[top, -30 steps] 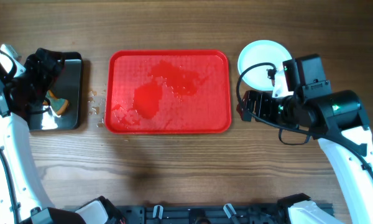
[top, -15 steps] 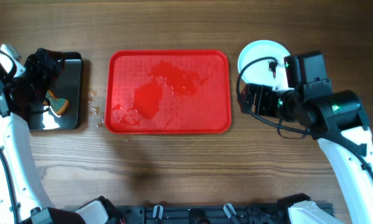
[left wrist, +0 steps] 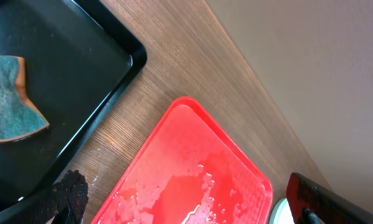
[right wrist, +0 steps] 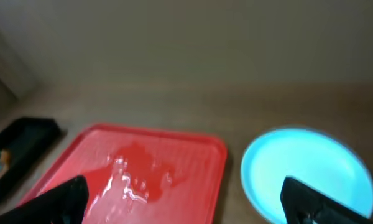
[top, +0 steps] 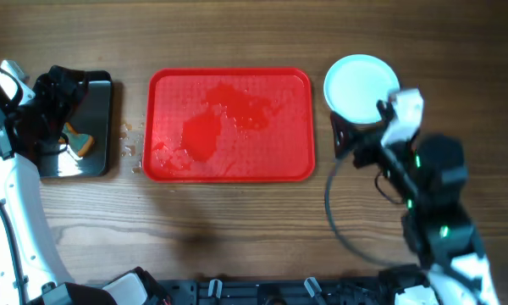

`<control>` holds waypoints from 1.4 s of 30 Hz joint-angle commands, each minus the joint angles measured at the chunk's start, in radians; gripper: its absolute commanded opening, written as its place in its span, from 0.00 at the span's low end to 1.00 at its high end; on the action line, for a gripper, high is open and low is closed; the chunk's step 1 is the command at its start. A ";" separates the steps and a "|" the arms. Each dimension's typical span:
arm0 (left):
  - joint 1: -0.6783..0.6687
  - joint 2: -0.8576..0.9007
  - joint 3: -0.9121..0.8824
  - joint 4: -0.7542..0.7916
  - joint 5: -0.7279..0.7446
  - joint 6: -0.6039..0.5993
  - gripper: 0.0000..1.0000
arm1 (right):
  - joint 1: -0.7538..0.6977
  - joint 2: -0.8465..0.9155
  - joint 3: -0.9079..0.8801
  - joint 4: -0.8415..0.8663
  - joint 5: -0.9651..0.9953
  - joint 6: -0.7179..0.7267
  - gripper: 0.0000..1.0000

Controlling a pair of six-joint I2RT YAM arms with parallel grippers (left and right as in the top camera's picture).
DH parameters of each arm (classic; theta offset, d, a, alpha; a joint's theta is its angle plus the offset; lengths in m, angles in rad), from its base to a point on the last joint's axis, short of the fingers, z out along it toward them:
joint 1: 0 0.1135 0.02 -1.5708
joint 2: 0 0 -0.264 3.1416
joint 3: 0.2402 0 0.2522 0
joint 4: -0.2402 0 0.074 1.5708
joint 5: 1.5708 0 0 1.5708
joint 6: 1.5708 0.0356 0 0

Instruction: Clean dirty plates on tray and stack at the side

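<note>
- Wood-grain tabletop (top: 237,229), grain running left to right; beyond its far edge the wrist views show a plain beige backdrop.
- Water drops (top: 131,135) lie on the wood between the bin (top: 97,110) and the tray (top: 161,85).
- The tray is red with a low rim and sits mid-tabletop; its floor is wet, with a glossy puddle left of centre and beads along the lower left.
- The plates (top: 356,85) sit on the wood just beside the tray's far right corner, off the tray; from above they read as one round pale disc, so I cannot tell how many are stacked.
- The black bin lies well left of the tray and holds a teal-and-orange sponge (top: 78,140).
- Left pincer (left wrist: 189,199) hangs over the bin, released, nothing between its fingers.
- Right pincer (right wrist: 186,202) hovers near the plates, released and empty.
- The right wrist view is blurred and renders the plates bright cyan; the left wrist view shows the sponge's pinched middle.
</note>
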 commanded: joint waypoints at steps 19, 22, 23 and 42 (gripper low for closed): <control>0.002 0.004 0.002 0.003 0.014 0.002 1.00 | -0.232 -0.633 -0.579 0.293 0.060 0.027 1.00; 0.002 0.004 0.002 0.003 0.014 0.002 1.00 | -0.246 -0.687 -0.579 0.196 0.109 0.027 1.00; 0.002 0.004 0.002 0.003 0.014 0.002 1.00 | -0.249 -0.703 -0.579 0.162 0.117 0.027 1.00; 0.002 0.004 0.002 0.003 0.014 0.002 1.00 | -0.257 -0.731 -0.579 0.079 0.141 -0.036 1.00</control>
